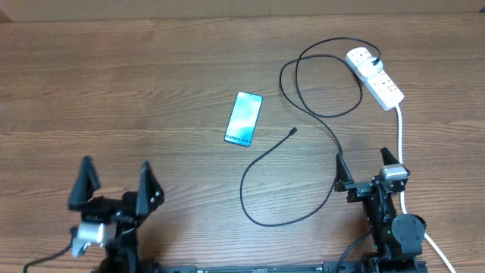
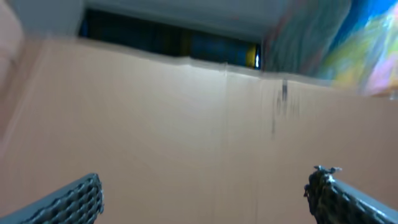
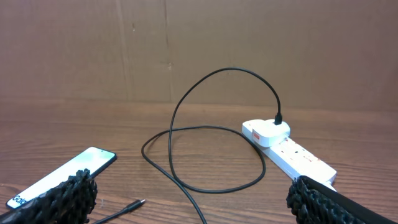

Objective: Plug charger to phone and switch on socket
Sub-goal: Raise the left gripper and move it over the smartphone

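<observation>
The phone lies face up mid-table, its screen glowing light blue; it also shows in the right wrist view. The black charger cable loops across the table, its connector tip lying free to the right of the phone, apart from it; the tip also shows in the right wrist view. Its plug sits in the white socket strip, seen too in the right wrist view. My left gripper is open and empty at the front left. My right gripper is open and empty at the front right.
The strip's thick white cord runs down the right side past my right arm. A brown cardboard wall stands behind the table. The left wrist view shows mostly this wall, blurred.
</observation>
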Robot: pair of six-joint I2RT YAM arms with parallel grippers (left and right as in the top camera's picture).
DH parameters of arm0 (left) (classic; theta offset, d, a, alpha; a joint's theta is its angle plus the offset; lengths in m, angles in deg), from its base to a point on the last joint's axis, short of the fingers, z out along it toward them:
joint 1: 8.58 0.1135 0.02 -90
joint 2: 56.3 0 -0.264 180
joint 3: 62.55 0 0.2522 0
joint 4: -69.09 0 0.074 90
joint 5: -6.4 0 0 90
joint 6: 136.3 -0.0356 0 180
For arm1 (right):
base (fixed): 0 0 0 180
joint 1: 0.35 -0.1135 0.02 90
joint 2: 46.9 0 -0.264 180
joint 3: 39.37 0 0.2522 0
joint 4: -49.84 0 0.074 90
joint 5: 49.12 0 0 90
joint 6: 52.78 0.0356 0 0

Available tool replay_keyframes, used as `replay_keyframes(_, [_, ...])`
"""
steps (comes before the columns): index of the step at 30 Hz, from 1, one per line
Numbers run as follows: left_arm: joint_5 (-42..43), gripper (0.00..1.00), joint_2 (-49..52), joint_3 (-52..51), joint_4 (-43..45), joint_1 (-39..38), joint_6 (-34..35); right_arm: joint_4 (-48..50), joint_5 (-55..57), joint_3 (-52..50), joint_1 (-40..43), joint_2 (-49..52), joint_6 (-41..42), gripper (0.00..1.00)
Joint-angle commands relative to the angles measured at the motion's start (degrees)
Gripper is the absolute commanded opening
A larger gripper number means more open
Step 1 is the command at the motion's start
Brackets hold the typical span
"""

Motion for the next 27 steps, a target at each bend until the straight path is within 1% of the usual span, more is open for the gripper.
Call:
replay_keyframes(1, [-4.57,1.0,-0.39,2.71,1.36,-0.37,-0.2,0.15,-0.02,-0.59,0.09,-0.68,0.35,1.0])
replay_keyframes(4, [-3.63,1.0,1.03,7.58,-0.35,-0.37,-3.61,0.15,-0.02,-0.59,0.09,-0.68,0.37,1.0])
replay_keyframes(7, [-1.25,1.0,4.85,14.12,-3.61,-0.37,-6.21,0.15,-0.02,-0.59,0.09,-0.68,0.37,1.0])
replay_keyframes(12, [2.8,1.0,16.55,29.11,-14.64,-0.37,-7.3,0.15,-0.02,-0.59,0.09,-0.68,0.37,1.0])
replay_keyframes(15, [3.82,1.0,26.1,40.89,-26.43,-0.37,-8.96,0.15,-0.02,-0.59,0.09,-0.68,0.37,1.0])
replay_keyframes(19, [4.42,1.0,41.7,60.22,-49.48,-0.37,-8.92,0.15,-0.02,-0.59,0.09,-0.68,0.37,1.0])
replay_keyframes(20, [5.35,1.0,45.22,64.13,-53.96,-0.37,-8.9,0.15,-0.02,-0.59,0.09,-0.68,0.37,1.0])
replay_keyframes(22, [10.4,1.0,52.19,71.25,-61.77,-0.37,-8.68,0.15,-0.02,-0.59,0.09,-0.68,0.37,1.0])
replay_keyframes(24, [16.06,1.0,57.33,75.34,-66.31,-0.37,-8.66,0.15,-0.02,-0.59,0.09,-0.68,0.37,1.0])
replay_keyframes(26, [22.75,1.0,61.61,76.98,-68.43,-0.37,-8.66,0.15,-0.02,-0.59,0.09,-0.68,0.37,1.0])
replay_keyframes(27, [26.21,1.0,63.49,77.22,-67.54,-0.37,-9.66,0.15,-0.02,-0.59,0.09,-0.68,0.37,1.0])
